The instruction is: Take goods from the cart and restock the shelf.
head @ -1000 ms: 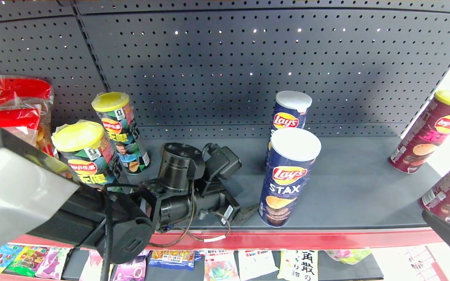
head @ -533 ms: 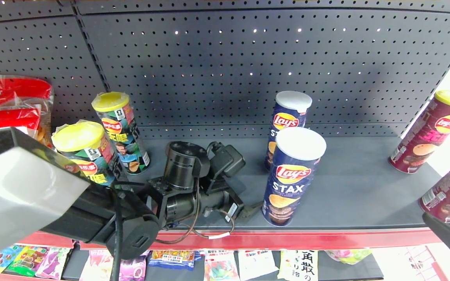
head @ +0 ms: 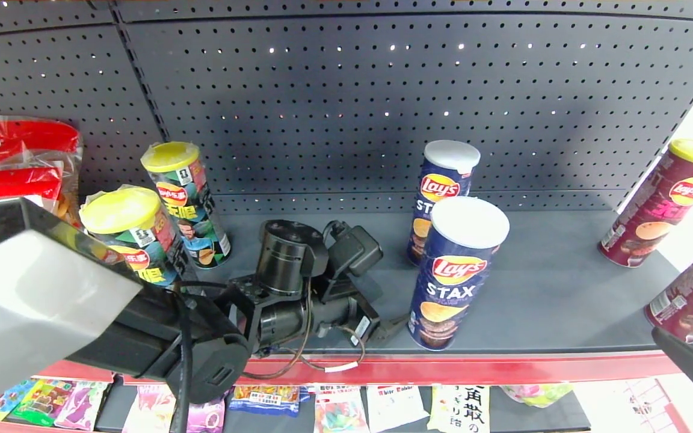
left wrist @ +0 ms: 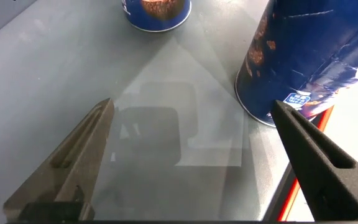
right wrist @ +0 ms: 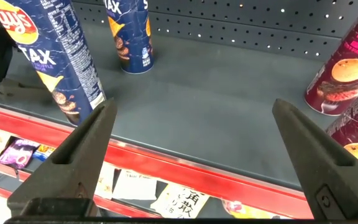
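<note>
Both spread empty | left hand point(left wrist: 192, 104) by front blue can point(left wrist: 303, 50) | right hand point(right wrist: 194, 102) facing shelf point(right wrist: 229, 134)

On the shelf point(head: 563, 288), front can point(head: 458, 276) is set at centre near the edge, rear can point(head: 443, 180) just behind it; two left cans point(head: 136, 240) are stood well apart from these, bags point(head: 18, 162) stacked farther left; two right cans point(head: 662, 204) are placed at the right end. The left gripper point(left wrist: 192, 104) is held low between left cans and front can, just beside the latter; packets point(head: 334, 409) are laid on the level below.
</note>
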### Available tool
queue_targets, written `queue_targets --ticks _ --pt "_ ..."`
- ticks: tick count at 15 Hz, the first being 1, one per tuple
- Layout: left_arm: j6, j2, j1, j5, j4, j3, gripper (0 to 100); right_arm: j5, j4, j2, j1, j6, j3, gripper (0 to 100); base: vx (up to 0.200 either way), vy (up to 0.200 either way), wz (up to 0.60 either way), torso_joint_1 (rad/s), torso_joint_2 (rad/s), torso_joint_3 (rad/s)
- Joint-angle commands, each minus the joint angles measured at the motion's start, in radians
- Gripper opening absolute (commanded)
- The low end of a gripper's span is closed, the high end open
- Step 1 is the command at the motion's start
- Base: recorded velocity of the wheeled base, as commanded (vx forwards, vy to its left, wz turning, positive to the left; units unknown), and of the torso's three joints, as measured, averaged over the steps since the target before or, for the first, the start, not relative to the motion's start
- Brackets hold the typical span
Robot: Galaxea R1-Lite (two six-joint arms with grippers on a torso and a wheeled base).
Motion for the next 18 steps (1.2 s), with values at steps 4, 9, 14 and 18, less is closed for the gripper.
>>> queue_targets --ticks 4,9,14,18 --pt "0.0 0.001 -0.008 0.0 0.0 -0.001 100 0.001 0.0 0.0 0.0 0.0 0.0 100 0.0 0.0 0.0 0.0 0.0 0.0" --pt "0.0 0.001 -0.008 0.0 -0.002 -0.003 100 0.001 0.001 -0.007 -0.006 0.0 0.001 100 0.0 0.0 0.0 0.0 0.0 0.0" --pt "0.0 -0.058 -0.006 0.021 0.0 -0.01 100 0.001 0.001 -0.043 -0.006 0.0 0.057 100 0.0 0.0 0.0 0.0 0.0 0.0" --pt "-0.002 -0.226 -0.006 0.061 0.0 0.134 100 0.001 0.001 -0.056 -0.006 -0.002 0.081 100 0.0 0.0 0.0 0.0 0.0 0.0"
